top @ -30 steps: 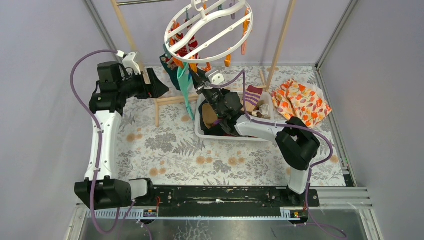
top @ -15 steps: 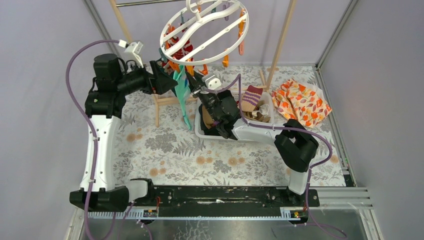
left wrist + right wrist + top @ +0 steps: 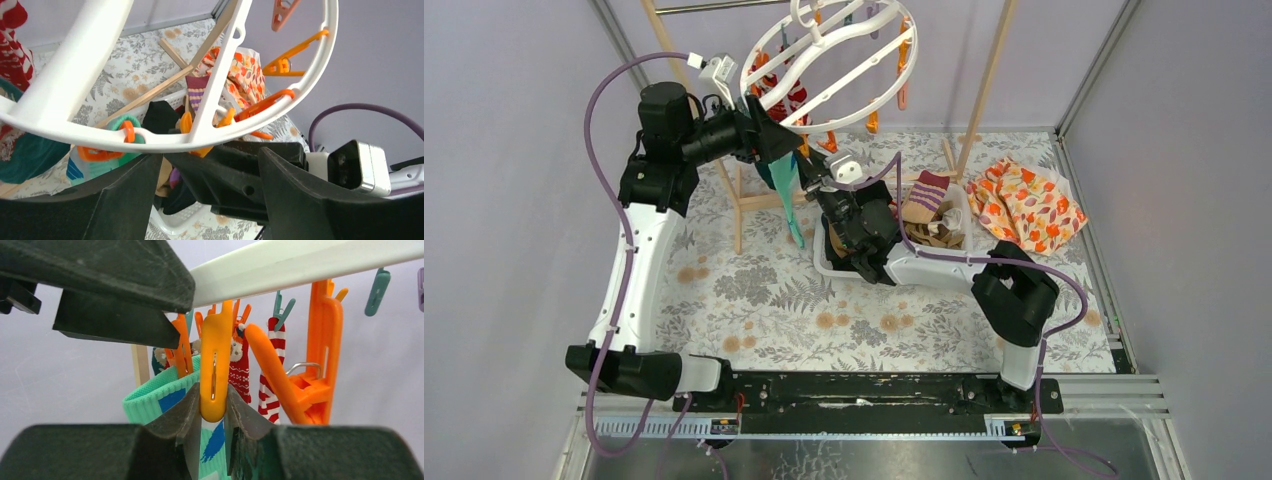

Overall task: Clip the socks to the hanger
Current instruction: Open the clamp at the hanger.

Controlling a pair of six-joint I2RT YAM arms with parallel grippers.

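White hanger [image 3: 82,55], orange clip [image 3: 215,375], teal sock [image 3: 792,195]

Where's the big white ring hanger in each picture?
Top external: the hanger is at the top centre, tilted.
Left wrist: the hanger sweeps across the whole upper picture.
Right wrist: only a white bar of the hanger shows, top right.
Shared landmark: the red-and-white striped sock hanging from it.

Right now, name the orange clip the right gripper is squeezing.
The upright orange clip at centre, pinched between the right gripper's fingers; the other orange clips hang free.
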